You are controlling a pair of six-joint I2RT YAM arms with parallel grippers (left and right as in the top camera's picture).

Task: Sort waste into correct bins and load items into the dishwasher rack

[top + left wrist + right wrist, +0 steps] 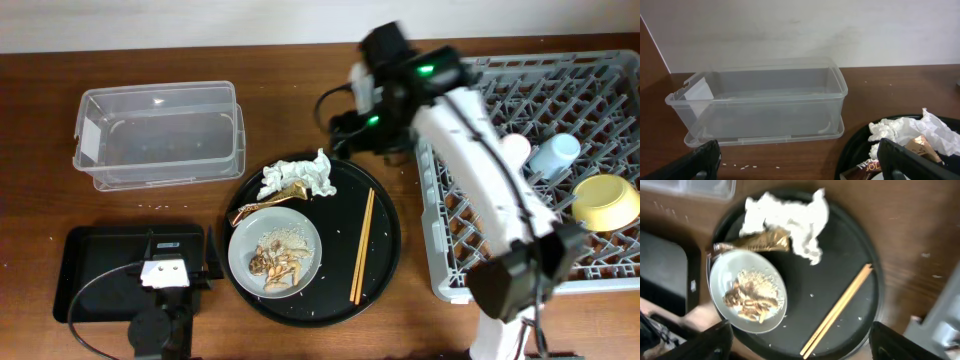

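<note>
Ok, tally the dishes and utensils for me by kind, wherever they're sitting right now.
Cups: 2, the pink cup and the light blue cup
Bowls: 1, the yellow-green bowl
Plates: 1, the grey plate
Chopstick pairs: 1, the chopsticks
Total: 5

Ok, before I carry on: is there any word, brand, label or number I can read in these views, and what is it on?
Nothing can be read clearly enough to quote.
On the foil wrapper: pale lettering at its dark end in the left wrist view, too blurred to read.
On the clear tub: a white label on one end wall, with no legible print.
</note>
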